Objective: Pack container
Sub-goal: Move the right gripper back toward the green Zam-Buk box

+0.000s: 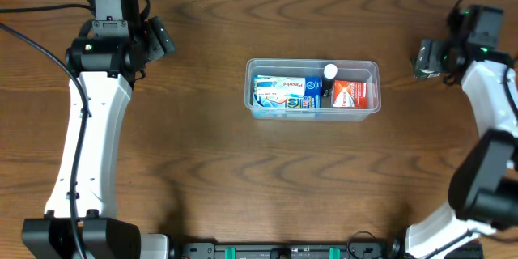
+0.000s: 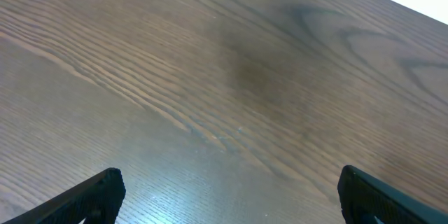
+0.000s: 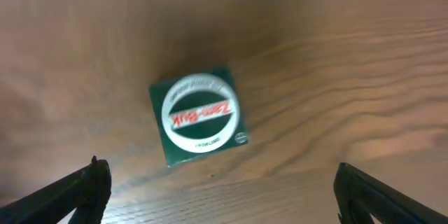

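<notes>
1. The container (image 1: 377, 87) sat at the middle of the desk (image 1: 202, 154). It held a blue-and-white box (image 1: 279, 93), a white-capped bottle (image 1: 330, 71) and a red-and-white box (image 1: 350, 93) side by side.
2. Well to its right, the right gripper (image 3: 220, 175) hung with its jaws wide apart above a green square pack (image 3: 199, 115) lying on the desk.
3. Well to its left, the left gripper (image 2: 227, 182) hovered over the desk, its jaws also wide apart.

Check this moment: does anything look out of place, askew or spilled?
One thing: a small green box with a round white label lies on the table, outside the container. It is turned askew to the wood grain and sits below the open right gripper. Nothing looks spilled or damaged.
</notes>
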Controlling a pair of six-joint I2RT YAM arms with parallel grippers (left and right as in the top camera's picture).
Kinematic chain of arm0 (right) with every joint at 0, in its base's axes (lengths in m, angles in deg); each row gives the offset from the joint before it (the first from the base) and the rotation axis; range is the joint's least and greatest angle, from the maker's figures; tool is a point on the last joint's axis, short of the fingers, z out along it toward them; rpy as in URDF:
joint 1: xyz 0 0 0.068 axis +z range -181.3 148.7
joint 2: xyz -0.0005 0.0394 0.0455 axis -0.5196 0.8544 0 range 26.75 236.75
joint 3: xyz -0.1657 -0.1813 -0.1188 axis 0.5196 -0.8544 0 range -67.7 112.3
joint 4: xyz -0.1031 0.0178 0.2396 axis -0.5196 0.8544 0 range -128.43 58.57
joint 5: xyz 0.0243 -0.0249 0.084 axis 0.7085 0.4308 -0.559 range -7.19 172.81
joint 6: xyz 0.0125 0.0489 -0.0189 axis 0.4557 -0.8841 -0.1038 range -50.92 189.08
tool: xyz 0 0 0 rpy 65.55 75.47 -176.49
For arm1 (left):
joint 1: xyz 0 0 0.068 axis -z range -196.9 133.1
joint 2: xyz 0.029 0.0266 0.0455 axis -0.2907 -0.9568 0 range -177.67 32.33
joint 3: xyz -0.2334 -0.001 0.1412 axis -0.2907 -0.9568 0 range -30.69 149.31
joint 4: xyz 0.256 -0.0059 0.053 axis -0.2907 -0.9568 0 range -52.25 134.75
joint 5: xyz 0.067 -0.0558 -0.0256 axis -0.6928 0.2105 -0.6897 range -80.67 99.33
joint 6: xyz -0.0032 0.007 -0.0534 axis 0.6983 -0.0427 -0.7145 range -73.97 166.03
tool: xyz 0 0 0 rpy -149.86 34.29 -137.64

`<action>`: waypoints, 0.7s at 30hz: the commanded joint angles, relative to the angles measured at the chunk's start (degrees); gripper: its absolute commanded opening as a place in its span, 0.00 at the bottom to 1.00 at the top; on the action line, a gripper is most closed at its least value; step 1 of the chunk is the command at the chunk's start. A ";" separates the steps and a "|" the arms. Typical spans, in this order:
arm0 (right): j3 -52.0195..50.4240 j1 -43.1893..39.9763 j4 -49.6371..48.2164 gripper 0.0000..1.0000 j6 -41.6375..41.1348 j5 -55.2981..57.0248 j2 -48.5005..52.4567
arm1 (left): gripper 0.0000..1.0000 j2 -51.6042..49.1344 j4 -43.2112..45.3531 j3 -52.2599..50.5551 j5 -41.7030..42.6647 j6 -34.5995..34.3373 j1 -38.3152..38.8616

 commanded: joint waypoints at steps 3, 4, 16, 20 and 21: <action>0.04 -0.42 -2.12 0.99 12.57 -1.92 6.54 | 0.98 -0.17 -0.15 -0.55 -0.07 0.76 -0.11; 0.04 -0.50 -3.26 0.99 13.40 -1.92 7.74 | 0.98 -0.17 -0.15 -0.55 -0.07 0.76 -0.11; 0.04 -2.91 -13.29 0.99 16.37 -10.14 11.06 | 0.98 -0.17 -0.15 -0.55 -0.07 0.76 -0.11; 0.04 -3.72 -14.91 0.99 13.16 -11.04 12.90 | 0.98 -0.17 -0.15 -0.55 -0.07 0.76 -0.11; 0.04 -3.80 -14.88 0.99 13.18 -11.82 13.51 | 0.98 -0.17 -0.15 -0.55 -0.07 0.76 -0.11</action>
